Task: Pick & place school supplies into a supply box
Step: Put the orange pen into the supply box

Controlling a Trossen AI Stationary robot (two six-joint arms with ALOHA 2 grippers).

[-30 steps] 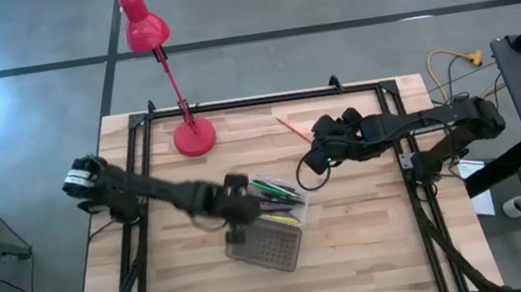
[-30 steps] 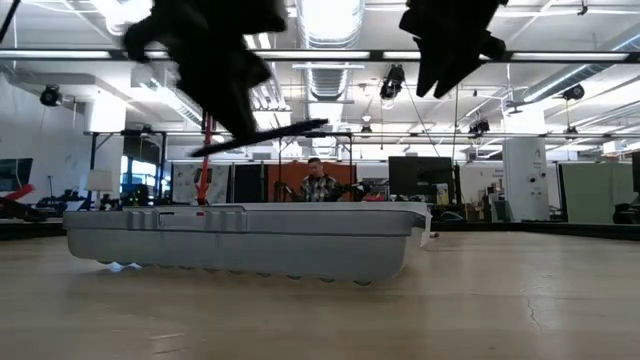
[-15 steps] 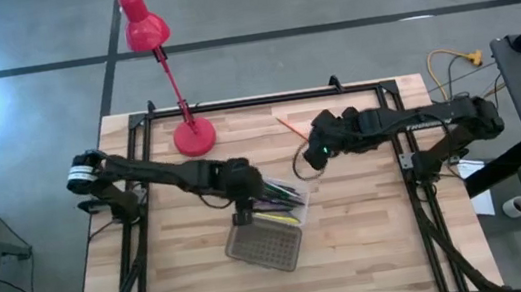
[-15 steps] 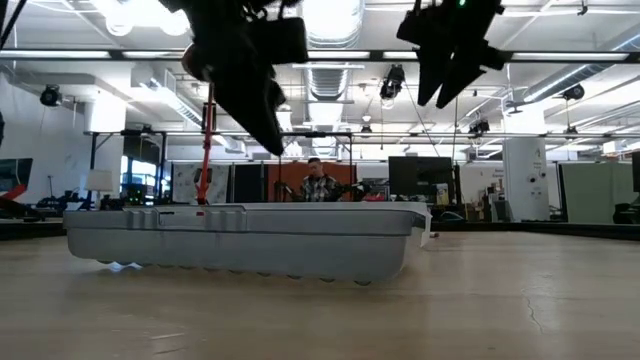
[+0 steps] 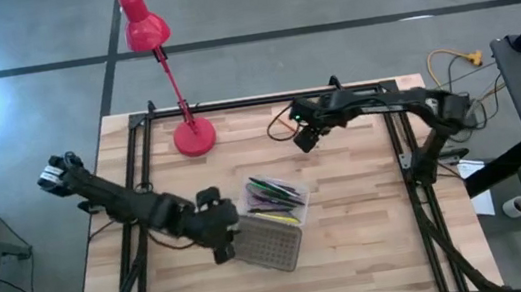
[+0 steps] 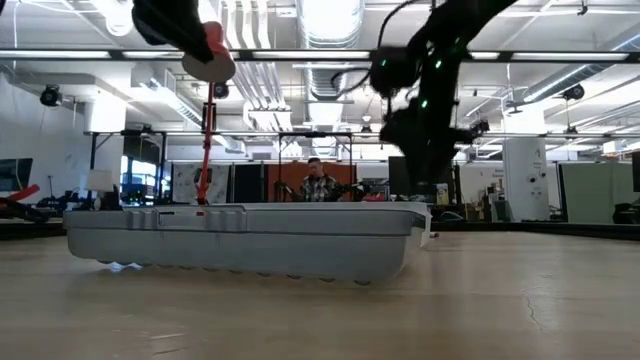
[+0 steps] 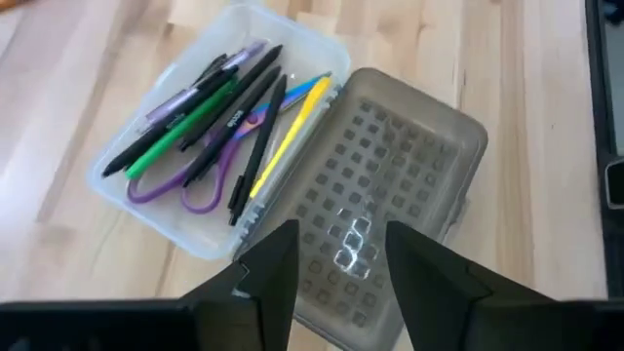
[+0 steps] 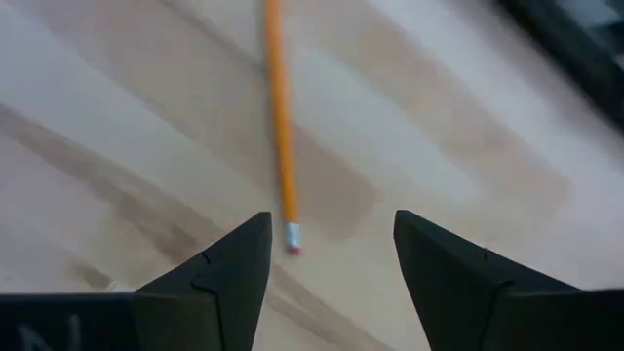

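Left gripper (image 5: pixel 220 234) open, empty, hanging over the bench (image 5: pixel 375 252) at the supply box's (image 5: pixel 269 224) 9 o'clock edge. Box lies open near bench centre: tray (image 7: pixel 146 200) holds purple-handled scissors (image 7: pixel 200 180), green marker (image 7: pixel 180 127), yellow pencil (image 7: pixel 292 127) and dark pens (image 7: pixel 255 146); gridded lid (image 7: pixel 390 224) is folded out alongside. Right gripper (image 5: pixel 306 137) open, empty, above an orange pencil (image 8: pixel 279 117) lying loose at 1 o'clock from the box.

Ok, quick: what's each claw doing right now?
Left claw: open, empty, above the supply box.
Right claw: open, empty, over the orange pencil.
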